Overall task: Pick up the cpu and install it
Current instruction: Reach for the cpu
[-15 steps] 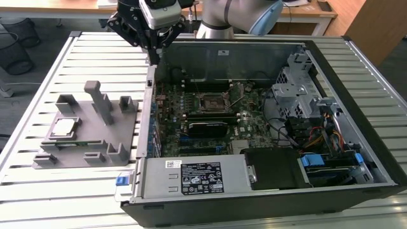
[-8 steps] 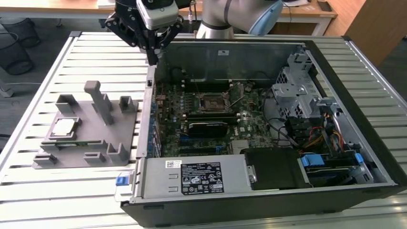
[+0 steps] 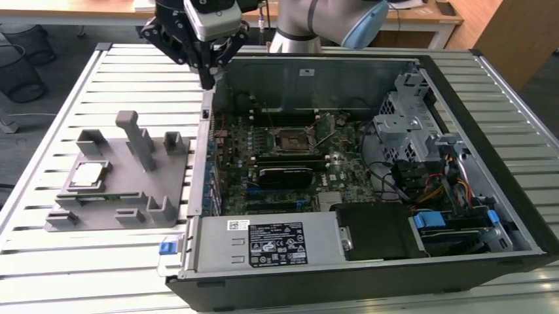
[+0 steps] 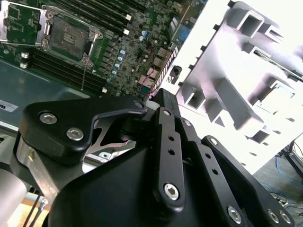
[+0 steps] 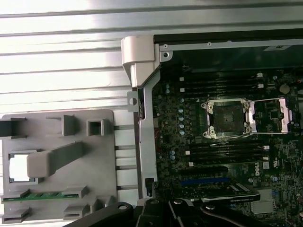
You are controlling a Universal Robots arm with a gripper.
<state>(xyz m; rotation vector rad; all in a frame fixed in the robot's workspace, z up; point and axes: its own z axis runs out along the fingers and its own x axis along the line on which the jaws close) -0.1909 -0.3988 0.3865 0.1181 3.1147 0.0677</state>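
Note:
The cpu (image 3: 88, 174) lies flat in a recess of the grey fixture block (image 3: 131, 190), on the table at the exterior view's left of the open computer case. Its silvery top (image 5: 19, 168) shines bright in the first wrist view, partly behind a grey post. My gripper (image 3: 208, 80) hangs above the case's back corner, fingers drawn together to a point, with nothing in them. It is well apart from the cpu. The motherboard socket (image 3: 292, 139) stands with its metal frame swung open; it shows in both wrist views (image 5: 228, 118) (image 4: 69, 38).
The black case (image 3: 489, 163) holds a power supply (image 3: 271, 243), drive cage (image 3: 406, 124) and cables at the exterior view's right. A memory stick (image 5: 45, 195) rests in the fixture. The slatted metal table (image 3: 105, 261) runs all round. Upright posts (image 3: 138, 140) rise from the fixture.

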